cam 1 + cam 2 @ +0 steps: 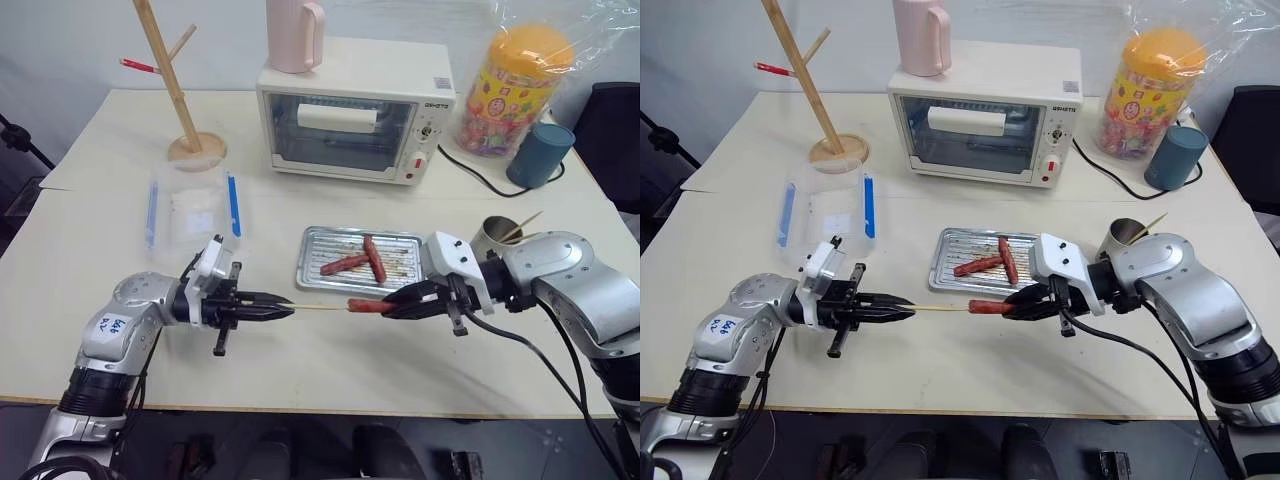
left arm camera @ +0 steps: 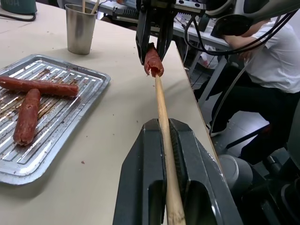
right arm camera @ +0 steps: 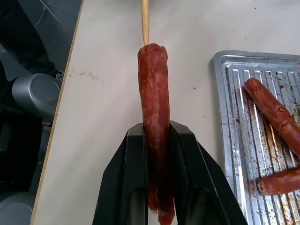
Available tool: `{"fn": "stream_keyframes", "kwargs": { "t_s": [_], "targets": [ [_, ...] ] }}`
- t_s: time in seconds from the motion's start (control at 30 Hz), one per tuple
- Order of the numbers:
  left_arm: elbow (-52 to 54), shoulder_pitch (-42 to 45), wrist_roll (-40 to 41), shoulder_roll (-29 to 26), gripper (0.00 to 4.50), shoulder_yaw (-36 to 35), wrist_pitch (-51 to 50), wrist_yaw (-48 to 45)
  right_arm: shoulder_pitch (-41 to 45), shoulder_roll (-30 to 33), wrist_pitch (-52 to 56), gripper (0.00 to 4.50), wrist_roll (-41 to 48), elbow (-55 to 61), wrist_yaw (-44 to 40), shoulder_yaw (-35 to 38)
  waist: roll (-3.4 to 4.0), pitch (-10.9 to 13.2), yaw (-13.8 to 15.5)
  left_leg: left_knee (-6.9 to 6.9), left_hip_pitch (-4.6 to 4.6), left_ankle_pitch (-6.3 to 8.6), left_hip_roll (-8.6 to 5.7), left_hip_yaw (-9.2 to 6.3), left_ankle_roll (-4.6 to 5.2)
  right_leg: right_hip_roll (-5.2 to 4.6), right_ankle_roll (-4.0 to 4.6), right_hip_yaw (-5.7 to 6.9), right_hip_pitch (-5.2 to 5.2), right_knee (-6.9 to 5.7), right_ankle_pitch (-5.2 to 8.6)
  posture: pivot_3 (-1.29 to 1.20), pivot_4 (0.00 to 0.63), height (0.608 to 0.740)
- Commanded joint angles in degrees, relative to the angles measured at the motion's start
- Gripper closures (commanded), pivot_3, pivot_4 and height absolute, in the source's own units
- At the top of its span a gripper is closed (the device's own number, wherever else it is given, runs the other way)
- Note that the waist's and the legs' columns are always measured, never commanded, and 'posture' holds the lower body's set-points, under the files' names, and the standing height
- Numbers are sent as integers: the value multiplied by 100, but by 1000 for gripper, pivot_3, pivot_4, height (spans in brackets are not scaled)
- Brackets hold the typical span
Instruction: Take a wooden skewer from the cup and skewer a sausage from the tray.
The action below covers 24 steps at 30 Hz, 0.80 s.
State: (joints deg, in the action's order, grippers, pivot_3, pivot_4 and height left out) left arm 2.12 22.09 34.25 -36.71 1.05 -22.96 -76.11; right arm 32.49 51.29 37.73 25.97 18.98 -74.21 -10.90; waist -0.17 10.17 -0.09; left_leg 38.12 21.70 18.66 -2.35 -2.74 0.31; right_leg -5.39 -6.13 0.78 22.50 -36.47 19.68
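Left hand [image 1: 268, 310] gripping thin pale wooden skewer [image 1: 318, 307]; right hand [image 1: 405, 300] clamping reddish-brown sausage [image 1: 366, 306]. Skewering beginning; next, pushing tip deeper lengthwise.

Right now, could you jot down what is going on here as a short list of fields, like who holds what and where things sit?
left gripper: shut on the skewer, pointing it toward the other arm
right gripper: shut on a sausage, held above the table
skewer tip: at the end of the held sausage; how deep it has gone in, cannot tell
tray: on the table, two sausages crossed on it
steel cup: to the right of the tray, more sticks standing in it
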Motion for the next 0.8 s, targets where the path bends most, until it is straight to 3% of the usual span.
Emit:
{"fn": "stream_keyframes", "kwargs": {
  "t_s": [0.03, 0.8],
  "targets": [
    [133, 53, 0, 40, 4500, -1, 62, -9, 115, -35, 11, 4065, 49, 163, 4, -2, 0, 0, -2, 0, 0, 0, 0, 0, 0, 0, 0, 0, 0, -1, 0, 0, 150, 740],
    [-2, 288, -174, 345, 4500, 245, 129, 15, 600, -364, 87, 4065, -151, 82, 37, -519, 0, 0, -2, 5, 0, 0, 0, 0, 0, 0, 0, 1, 1, -4, 0, 0, 150, 740]
  ]
}}
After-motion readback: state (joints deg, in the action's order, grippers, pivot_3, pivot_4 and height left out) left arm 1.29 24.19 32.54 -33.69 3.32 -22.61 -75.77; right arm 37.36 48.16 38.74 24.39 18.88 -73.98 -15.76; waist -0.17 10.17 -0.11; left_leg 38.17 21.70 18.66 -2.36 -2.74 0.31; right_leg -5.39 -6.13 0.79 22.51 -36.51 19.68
